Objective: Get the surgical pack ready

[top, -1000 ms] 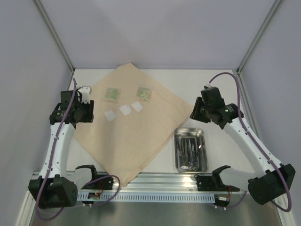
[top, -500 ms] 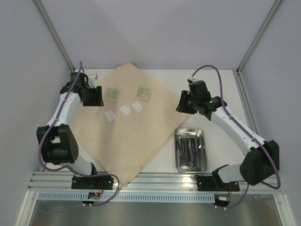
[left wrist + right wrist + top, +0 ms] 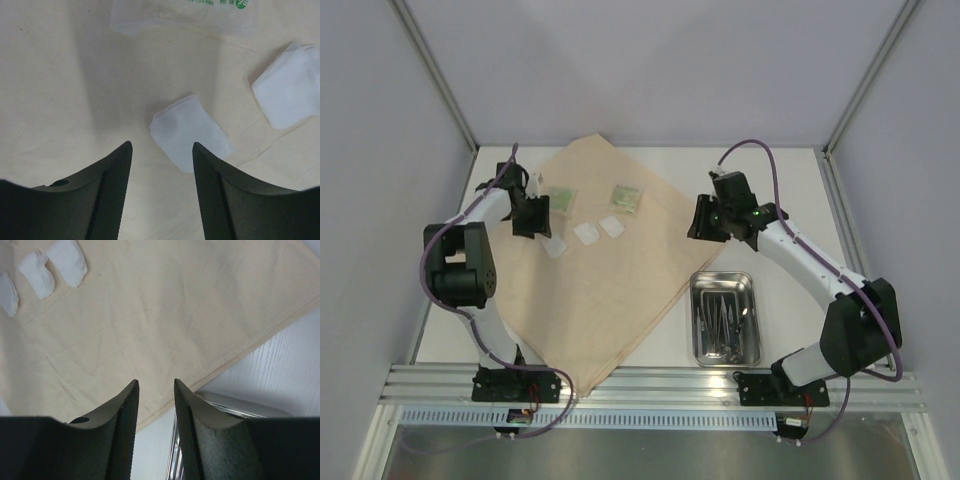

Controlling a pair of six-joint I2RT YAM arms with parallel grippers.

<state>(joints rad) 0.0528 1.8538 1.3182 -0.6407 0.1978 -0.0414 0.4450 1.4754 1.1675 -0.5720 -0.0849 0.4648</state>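
Observation:
The tan cloth lies spread flat like a diamond on the table. Two green packets and three white pads lie on its far part. The steel tray stands right of the cloth with scissors and tweezers in it. My left gripper is open and empty just above the cloth; the left pad lies just ahead of its right fingertip, a packet beyond. My right gripper is open and empty over the cloth's right edge, with the tray rim below it.
Bare white tabletop lies right of the cloth and behind the tray. Grey walls with metal posts enclose the table on three sides. A slotted aluminium rail runs along the near edge by the arm bases.
Both arms have swung inward from the sides. My left gripper has come over the cloth next to the left pad. My right gripper has moved left to the cloth's right edge.

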